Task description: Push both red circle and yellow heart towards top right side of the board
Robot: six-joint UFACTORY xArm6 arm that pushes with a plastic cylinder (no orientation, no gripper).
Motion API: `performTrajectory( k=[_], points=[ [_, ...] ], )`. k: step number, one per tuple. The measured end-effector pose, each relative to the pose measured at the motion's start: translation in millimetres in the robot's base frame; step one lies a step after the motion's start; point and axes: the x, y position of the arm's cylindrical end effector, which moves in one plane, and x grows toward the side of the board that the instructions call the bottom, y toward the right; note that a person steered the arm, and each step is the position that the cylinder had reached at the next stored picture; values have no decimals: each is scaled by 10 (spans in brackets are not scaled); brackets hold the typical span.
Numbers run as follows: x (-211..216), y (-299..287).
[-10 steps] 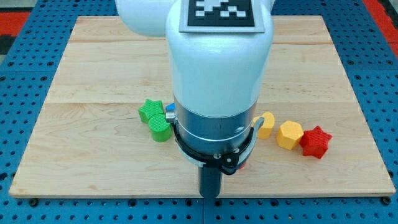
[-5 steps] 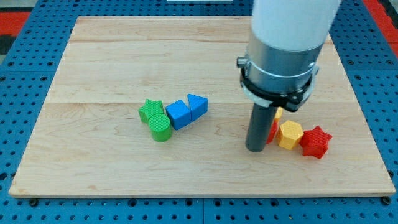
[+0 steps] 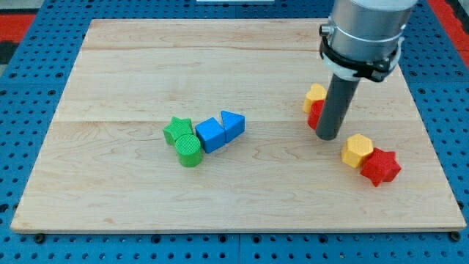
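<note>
The yellow heart (image 3: 315,94) and the red circle (image 3: 315,114) sit together on the right half of the wooden board (image 3: 132,73), the heart just above the circle. My tip (image 3: 327,136) stands right against the red circle's lower right side, and the rod hides part of both blocks.
A yellow hexagon (image 3: 357,149) and a red star (image 3: 381,167) touch each other below and right of my tip. A green star (image 3: 176,129), a green cylinder (image 3: 189,150), a blue cube (image 3: 211,134) and a blue triangle (image 3: 233,124) cluster at the board's middle left.
The arm swung from the bottom middle to the right and up. The red circle and yellow heart moved up the board; the yellow hexagon and red star shifted slightly right.
</note>
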Motion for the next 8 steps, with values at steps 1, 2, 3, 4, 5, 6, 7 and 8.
performTrajectory(
  k=[1, 2, 3, 4, 5, 6, 7, 8],
  points=[
    [-241, -32],
    [-484, -32],
    [-765, -62],
    [-1063, -82],
    [-1304, -82],
    [-1493, 56],
    [-1687, 319],
    [-1267, 188]
  ],
)
